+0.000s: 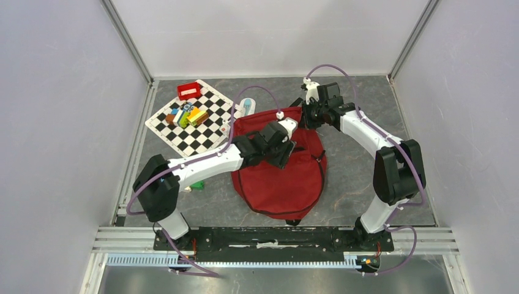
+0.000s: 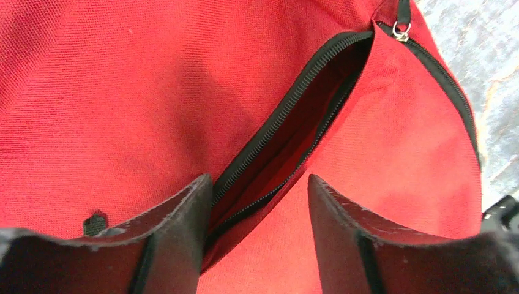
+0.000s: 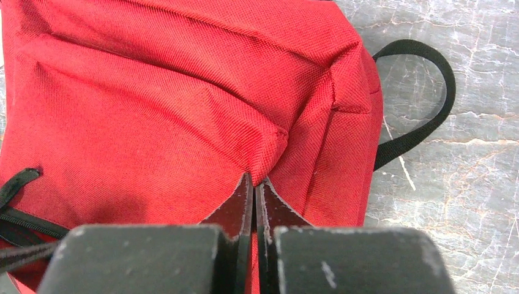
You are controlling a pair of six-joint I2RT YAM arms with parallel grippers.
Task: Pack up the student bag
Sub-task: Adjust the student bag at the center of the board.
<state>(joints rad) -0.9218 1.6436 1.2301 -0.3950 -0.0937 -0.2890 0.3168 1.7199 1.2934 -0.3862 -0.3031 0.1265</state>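
The student bag [image 1: 278,177] is a dark-red backpack lying flat in the middle of the table. My left gripper [image 1: 286,152] hovers over its upper part with the jaws open; in the left wrist view [image 2: 257,184] they straddle the partly open black zipper [image 2: 287,116] of a pocket. My right gripper [image 1: 308,116] is at the bag's far top edge, shut on a pinch of the red fabric [image 3: 269,159]. A black strap loop [image 3: 422,98] lies on the table beside the bag.
A checkered board [image 1: 193,119] at the back left carries several coloured blocks [image 1: 190,115]. A small red box [image 1: 190,90] sits behind it. A white and blue item [image 1: 246,105] lies near the bag's top. A green block [image 1: 197,185] lies under the left arm.
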